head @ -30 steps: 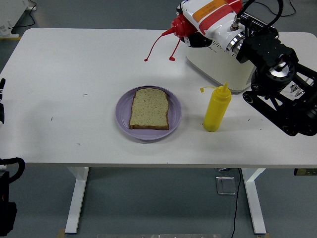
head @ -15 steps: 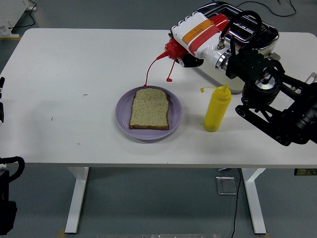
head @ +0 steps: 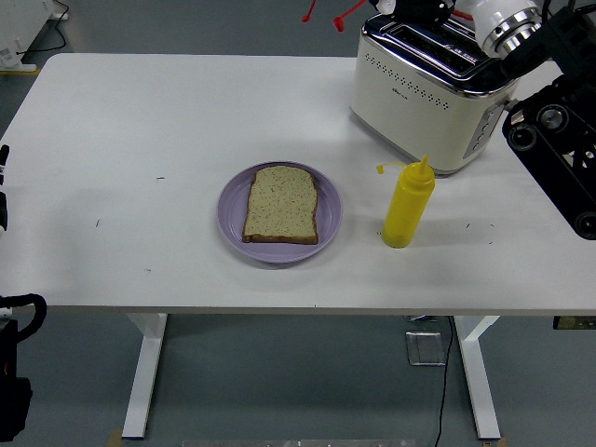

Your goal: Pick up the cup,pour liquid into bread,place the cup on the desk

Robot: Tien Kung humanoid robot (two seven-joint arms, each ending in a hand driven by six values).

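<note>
A slice of bread (head: 280,204) lies flat on a purple plate (head: 231,216) at the table's middle. My right hand (head: 416,7) is raised to the picture's top edge, above the toaster, and is mostly cut off. It holds a red squeeze bottle whose body is out of frame; only its red nozzle tip and cap strap (head: 346,14) show at the top edge, well above and behind the bread. No cup is in view. My left arm (head: 5,191) rests at the left edge.
A cream toaster (head: 419,88) stands at the back right. A yellow squeeze bottle (head: 408,207) stands upright right of the plate. My right forearm (head: 559,130) hangs over the table's right end. The white table (head: 140,121) stretches left of the plate.
My right hand first swung the red bottle down to the bread's far edge, nozzle forward. It has now lifted up and back, carrying the bottle almost out of the picture's top.
</note>
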